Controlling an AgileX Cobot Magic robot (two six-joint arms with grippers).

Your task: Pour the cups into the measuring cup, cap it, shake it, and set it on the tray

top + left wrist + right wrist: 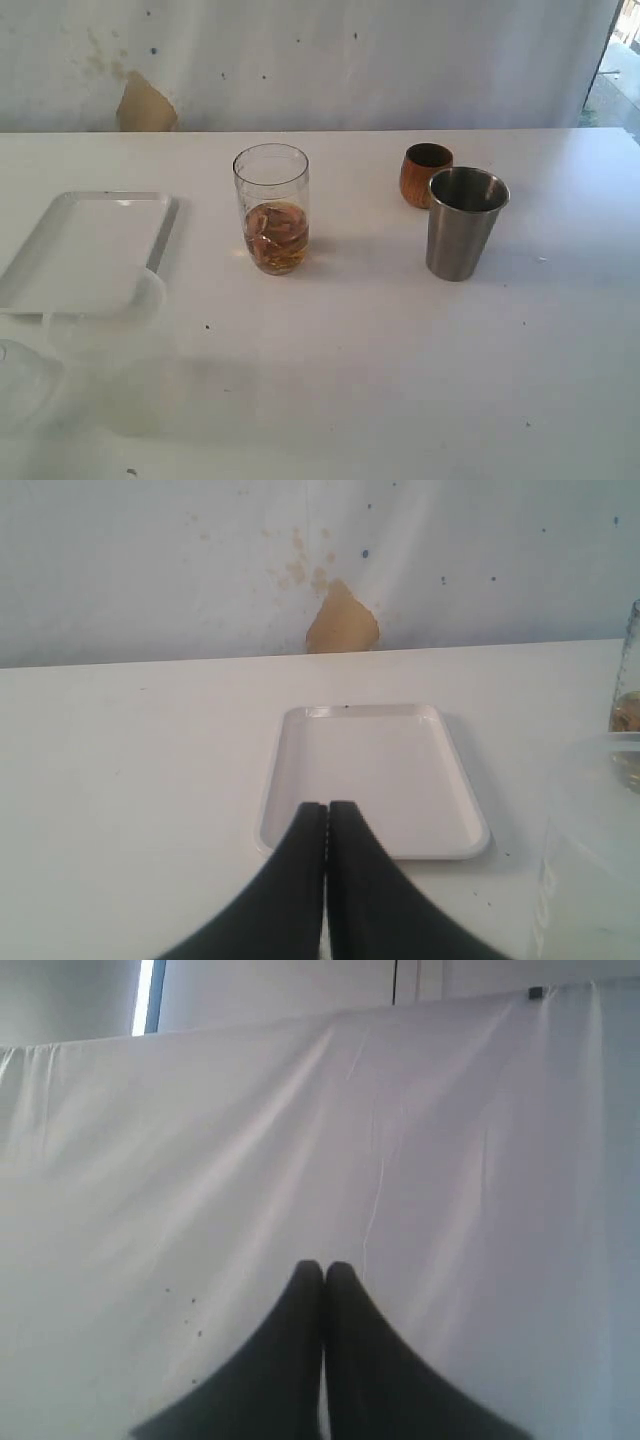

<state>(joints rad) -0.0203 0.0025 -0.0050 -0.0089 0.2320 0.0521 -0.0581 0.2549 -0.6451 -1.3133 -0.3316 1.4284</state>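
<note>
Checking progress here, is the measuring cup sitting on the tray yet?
No, the measuring cup stands on the table beside the tray, apart from its rim.

1. Soft, bright daylight washes the white table [350, 380] nearly flat in the exterior view.
2. The steel tumbler [465, 222] and measuring cup [272, 208] throw only faint, soft-edged shadows to their right.
3. A small glint sits on the tray [125, 203] at its far rim.
4. The frosted container [100, 340], close to the camera, looks pale and blurred.
5. The dark left pincer [326, 808] and right pincer [323, 1268] blur toward the frame edge.
</note>
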